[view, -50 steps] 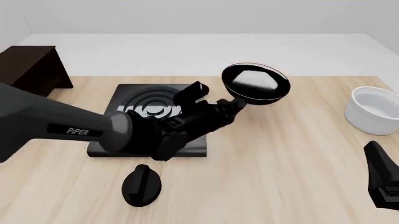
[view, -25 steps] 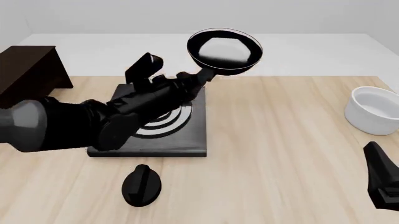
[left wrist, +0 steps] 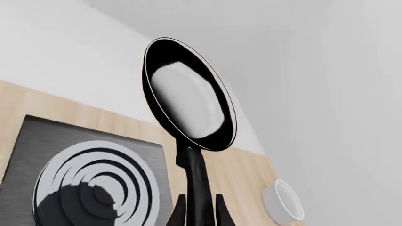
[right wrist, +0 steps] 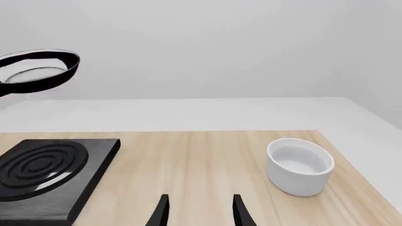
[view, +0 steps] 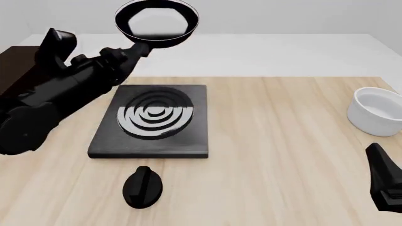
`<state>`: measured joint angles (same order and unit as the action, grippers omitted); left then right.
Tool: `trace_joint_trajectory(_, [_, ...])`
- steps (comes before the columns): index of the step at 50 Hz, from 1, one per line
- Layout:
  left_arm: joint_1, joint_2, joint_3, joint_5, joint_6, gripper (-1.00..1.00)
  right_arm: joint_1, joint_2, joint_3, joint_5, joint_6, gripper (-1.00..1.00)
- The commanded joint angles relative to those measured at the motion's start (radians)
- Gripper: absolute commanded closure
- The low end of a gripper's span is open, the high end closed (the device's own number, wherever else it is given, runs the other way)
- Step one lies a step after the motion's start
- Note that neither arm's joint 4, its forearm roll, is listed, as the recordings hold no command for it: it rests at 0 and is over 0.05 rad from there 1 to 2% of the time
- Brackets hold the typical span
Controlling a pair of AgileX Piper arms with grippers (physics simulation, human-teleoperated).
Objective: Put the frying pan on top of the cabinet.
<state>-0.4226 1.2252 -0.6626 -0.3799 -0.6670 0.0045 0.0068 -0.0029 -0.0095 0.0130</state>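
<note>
The frying pan [view: 157, 21] is glossy black with a pale inside. It hangs high in the air above the back left of the table. My left gripper [view: 130, 51] is shut on its slim handle, as the left wrist view shows [left wrist: 197, 212], with the pan [left wrist: 188, 103] tilted beyond the fingers. The pan also shows in the right wrist view [right wrist: 41, 70]. The dark brown cabinet [view: 16, 63] stands at the far left, mostly hidden behind my left arm. My right gripper [right wrist: 199, 212] is open and empty, low at the front right [view: 380, 169].
A flat black stove plate [view: 150, 120] with concentric rings lies left of centre on the wooden table. An oval black knob [view: 143, 187] lies in front of it. A white round bowl [view: 377, 110] stands at the right edge, also in the right wrist view [right wrist: 300, 165].
My left arm has lifted the pan up and to the left, from right of the stove plate to high above the back left, nearer the cabinet. The right arm has not moved.
</note>
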Motion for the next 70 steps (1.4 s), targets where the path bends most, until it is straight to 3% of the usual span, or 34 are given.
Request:
trace_joint_trajectory(1, [0.119,-0.170,0.017,0.064,-0.014,1.00,-0.001,-0.002,0.000,0.000,-0.002,-1.00])
trace_joint_trajectory(6, [0.178,-0.254,0.025,0.105,-0.015,1.00,0.001,-0.003,0.000,0.002,-0.005,-1.00])
trace_joint_trajectory(8, [0.228,-0.315,0.020,0.125,0.035,1.00,0.002,-0.002,-0.001,0.003,-0.008,-1.00])
trace_joint_trajectory(9, [0.235,-0.301,0.022,0.141,-0.011,1.00,0.003,-0.002,-0.002,0.004,-0.007,-1.00])
trace_joint_trajectory(19, [0.372,-0.418,0.043,0.208,-0.048,1.00,0.002,-0.005,-0.003,0.007,-0.007,-1.00])
trace_joint_trajectory(32, [0.452,-0.519,0.046,0.298,-0.079,1.00,0.002,-0.005,-0.003,0.007,-0.010,-1.00])
trace_joint_trajectory(34, [0.507,-0.529,0.065,0.310,-0.122,1.00,0.002,-0.005,-0.003,0.007,-0.010,-1.00])
trace_joint_trajectory(45, [0.573,-0.571,0.076,0.356,-0.166,1.00,0.003,-0.005,-0.003,0.006,-0.011,-1.00])
trace_joint_trajectory(70, [0.661,-0.518,0.053,0.362,-0.164,1.00,0.005,-0.004,-0.004,0.007,-0.012,-1.00])
